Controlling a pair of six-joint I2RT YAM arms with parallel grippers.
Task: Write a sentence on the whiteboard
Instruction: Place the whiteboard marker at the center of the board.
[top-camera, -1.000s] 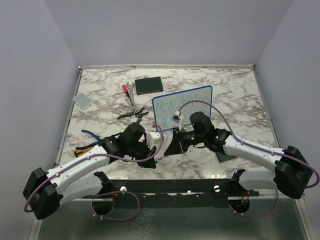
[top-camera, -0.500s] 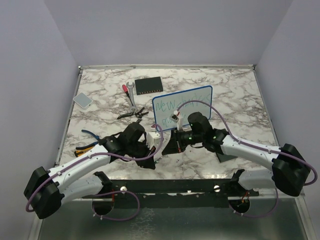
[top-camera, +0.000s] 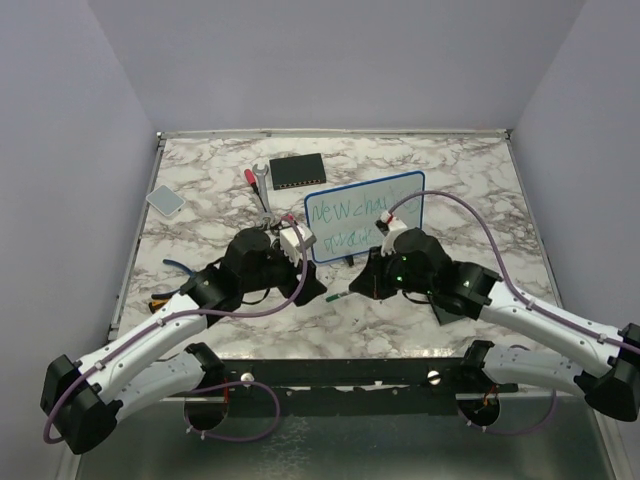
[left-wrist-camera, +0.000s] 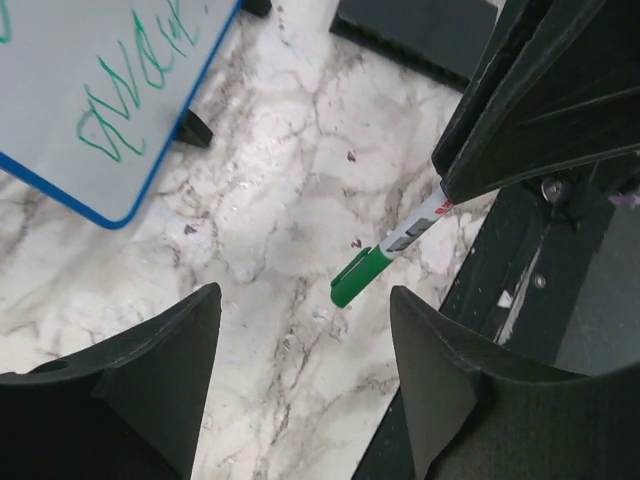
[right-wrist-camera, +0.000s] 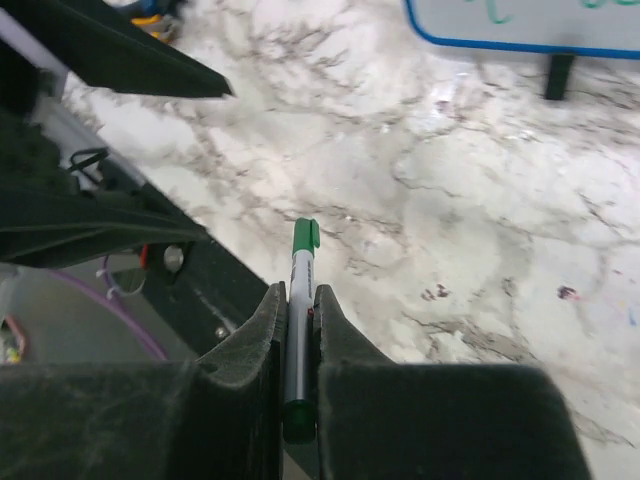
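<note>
Writing: sentence (top-camera: 350, 210), green, two lines; top starts "NEW cha", lower line illegible
Whiteboard (top-camera: 320, 235): propped on bench (top-camera: 200, 200), mid-rear, just beyond both tools
Right tool (right-wrist-camera: 297, 300): clamped on capped green marker (right-wrist-camera: 303, 245), label unreadable
Left tool (left-wrist-camera: 302, 310): jaws wide apart, nothing between

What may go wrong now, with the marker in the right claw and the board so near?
The right claw pinches the marker near its back end only, so it may swing or slip when put down. The whiteboard stands on small feet close to both arms; a careless retreat might bump it or smear the sentence.
</note>
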